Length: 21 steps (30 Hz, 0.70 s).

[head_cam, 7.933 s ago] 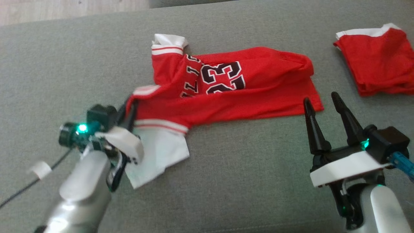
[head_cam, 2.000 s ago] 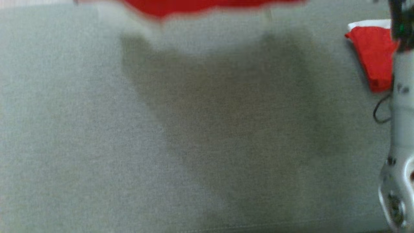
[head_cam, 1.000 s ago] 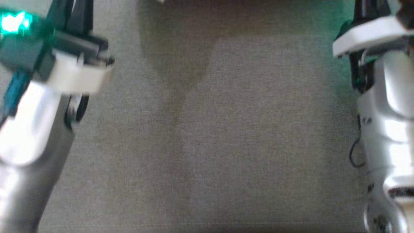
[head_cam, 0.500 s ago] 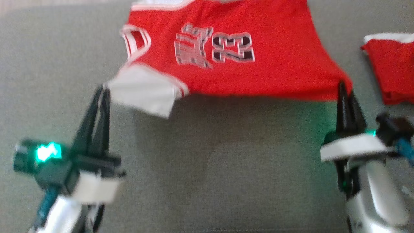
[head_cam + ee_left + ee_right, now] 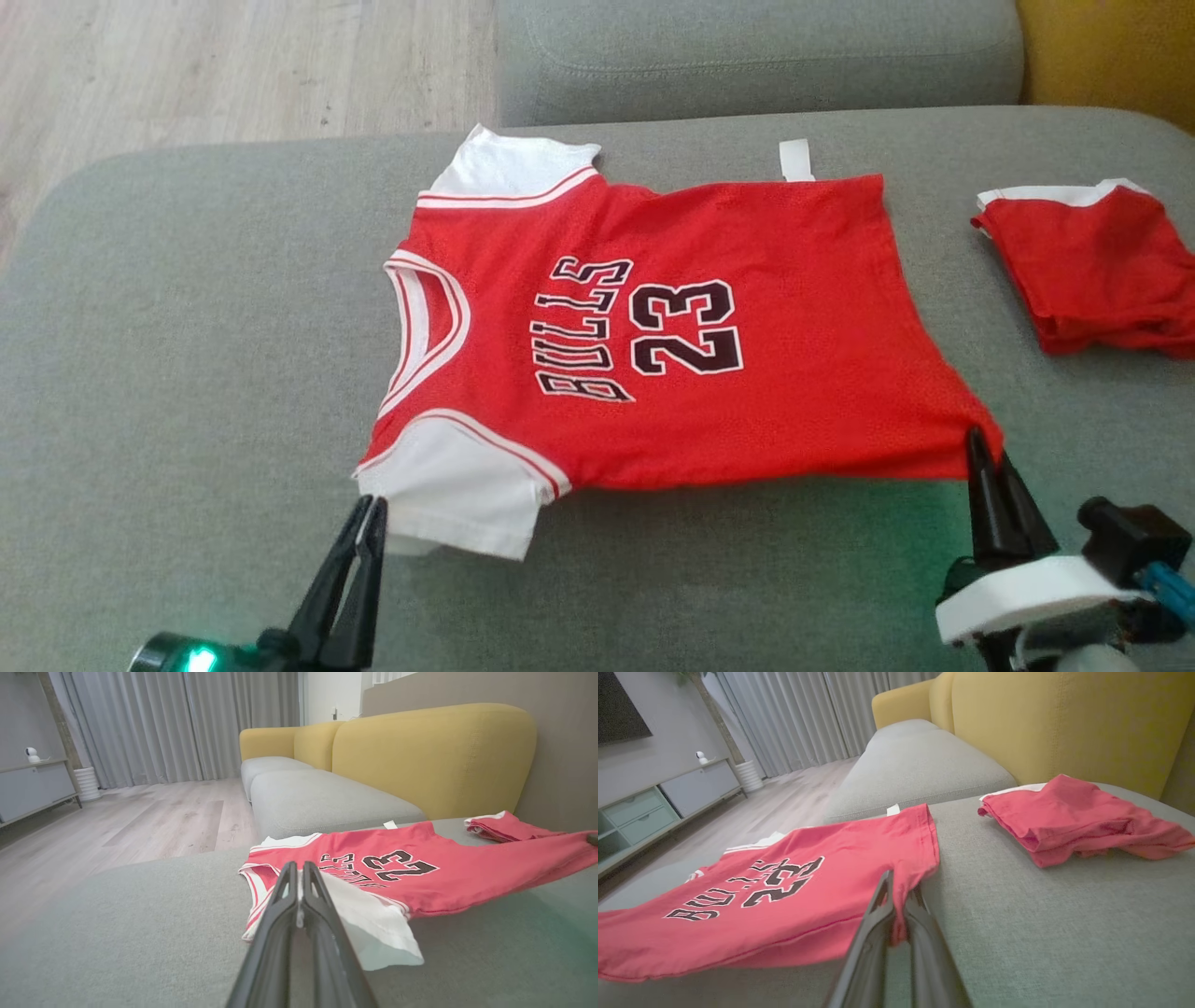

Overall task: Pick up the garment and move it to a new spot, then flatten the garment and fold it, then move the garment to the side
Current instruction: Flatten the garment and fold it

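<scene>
Head view: the garment [image 5: 653,327], a red jersey with white sleeves, is seen spread front-up on a grey sofa cushion [image 5: 187,392]. Its lettering BULLS and number 23 are turned sideways, the neckline toward the robot's left and the hem toward its right. The far sleeve and far edge are laid on the cushion. The near edge is held slightly raised between the two grippers, and a shadow is cast beneath it.

The left gripper [image 5: 370,509] is clenched on the outer corner of the near white sleeve. In the left wrist view its fingers [image 5: 280,914] are pressed together, with white cloth caught at the tips. The right gripper [image 5: 977,443] is clenched on the near corner of the hem. In the right wrist view red fabric is pinched between its fingers [image 5: 873,933].

A small white label [image 5: 795,159] is seen sticking out from the far edge of the garment. A second red piece [image 5: 1092,271], trimmed in white and loosely folded, is laid on the same cushion to the robot's right, well apart from the garment. Another grey cushion [image 5: 747,47] is placed beyond the first, with a yellow backrest [image 5: 434,751] behind it. A pale wooden floor [image 5: 233,65] is shown to the left, and grey curtains [image 5: 177,723] are hung at the far side of the room.
</scene>
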Motion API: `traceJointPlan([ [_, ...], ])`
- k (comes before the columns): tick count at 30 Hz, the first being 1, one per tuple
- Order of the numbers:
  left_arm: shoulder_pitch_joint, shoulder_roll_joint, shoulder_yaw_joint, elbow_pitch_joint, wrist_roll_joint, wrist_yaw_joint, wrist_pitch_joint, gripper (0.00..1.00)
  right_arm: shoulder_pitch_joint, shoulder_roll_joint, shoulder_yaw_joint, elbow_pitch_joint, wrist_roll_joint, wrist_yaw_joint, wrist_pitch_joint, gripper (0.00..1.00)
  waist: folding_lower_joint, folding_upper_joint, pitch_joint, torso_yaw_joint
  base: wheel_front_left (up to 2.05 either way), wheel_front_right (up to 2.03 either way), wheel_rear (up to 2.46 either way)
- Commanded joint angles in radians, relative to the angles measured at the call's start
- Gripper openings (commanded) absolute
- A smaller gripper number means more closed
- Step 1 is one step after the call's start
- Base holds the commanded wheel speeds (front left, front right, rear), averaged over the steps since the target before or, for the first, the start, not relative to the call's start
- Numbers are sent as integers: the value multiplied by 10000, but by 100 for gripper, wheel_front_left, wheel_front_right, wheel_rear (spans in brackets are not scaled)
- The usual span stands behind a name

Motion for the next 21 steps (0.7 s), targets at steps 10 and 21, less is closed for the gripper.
traceJointPlan([
  [10, -1398, 96, -259, 1239, -308, -1178, 142, 0, -452, -53, 58, 520, 297, 37, 803, 0, 2, -1, 223, 122, 0, 0, 0],
  [21, -4511, -179, -155, 3210, -236, -2276, 442, 0, -2226, -53, 151, 1268, 337, 37, 645, 0, 2, -1, 866, -125, 0, 0, 0],
])
